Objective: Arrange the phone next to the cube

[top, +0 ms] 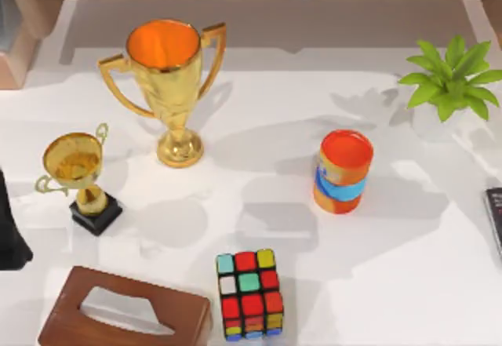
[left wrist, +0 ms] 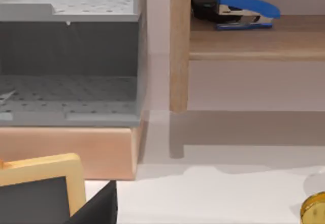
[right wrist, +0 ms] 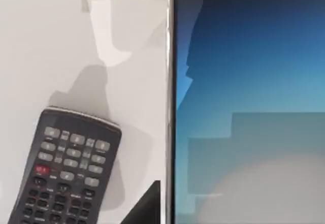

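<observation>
**Right arm over the phone, claw state unclear**

While the cube sits at the front of the surface, just right of the brown tissue box, the phone is under the right arm's wrist camera, very close, its blue screen beside a dark remote. From above, a dark edge shows at the far right of the surface; I judge that to be the remote, and cannot be sure. That puts the phone well apart from the cube.

By my reading, the step in hand is the pick-up of the phone. Whether the right claw is open or closed I cannot tell. Next comes the carry leftward to bare surface beside the cube.

At the far left the left arm looks parked, its camera facing a shelf with a blue stapler; its claw's state cannot be told.
</observation>
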Controlling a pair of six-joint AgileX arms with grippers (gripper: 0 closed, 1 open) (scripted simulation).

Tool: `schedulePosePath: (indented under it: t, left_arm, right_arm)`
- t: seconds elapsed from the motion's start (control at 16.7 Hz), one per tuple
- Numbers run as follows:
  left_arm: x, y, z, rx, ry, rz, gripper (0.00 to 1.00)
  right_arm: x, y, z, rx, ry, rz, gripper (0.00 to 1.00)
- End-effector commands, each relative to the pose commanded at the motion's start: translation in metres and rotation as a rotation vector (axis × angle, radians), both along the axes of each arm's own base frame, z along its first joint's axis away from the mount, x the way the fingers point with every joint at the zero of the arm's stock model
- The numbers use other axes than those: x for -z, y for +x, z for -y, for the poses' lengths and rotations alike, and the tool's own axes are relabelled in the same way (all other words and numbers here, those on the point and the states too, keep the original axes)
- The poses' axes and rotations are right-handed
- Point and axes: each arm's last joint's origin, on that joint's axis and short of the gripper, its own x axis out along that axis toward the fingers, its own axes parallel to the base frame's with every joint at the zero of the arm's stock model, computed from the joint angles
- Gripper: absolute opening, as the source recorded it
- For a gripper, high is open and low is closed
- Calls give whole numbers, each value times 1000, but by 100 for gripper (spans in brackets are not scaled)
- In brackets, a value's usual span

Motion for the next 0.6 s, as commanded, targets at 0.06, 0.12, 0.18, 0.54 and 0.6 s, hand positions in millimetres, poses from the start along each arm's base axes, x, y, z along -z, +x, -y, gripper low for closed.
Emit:
schedulePosePath:
  t: [0.06,0.12,0.18,0.54,0.6]
  left_arm:
    - [0,0,0,0,0,0,100]
    - [0,0,0,0,0,0,100]
    - [0,0,0,0,0,0,100]
    - [0,0,0,0,0,0,100]
    - [0,0,0,0,0,0,100]
  right_arm:
    - [-5,-3,-15,19,15,10,0]
    - [-8,-6,-29,37,31,16,0]
    - [-12,-10,-44,57,48,20,0]
    - [-10,-45,-127,176,135,-38,0]
    - [-7,-52,-139,196,142,-57,0]
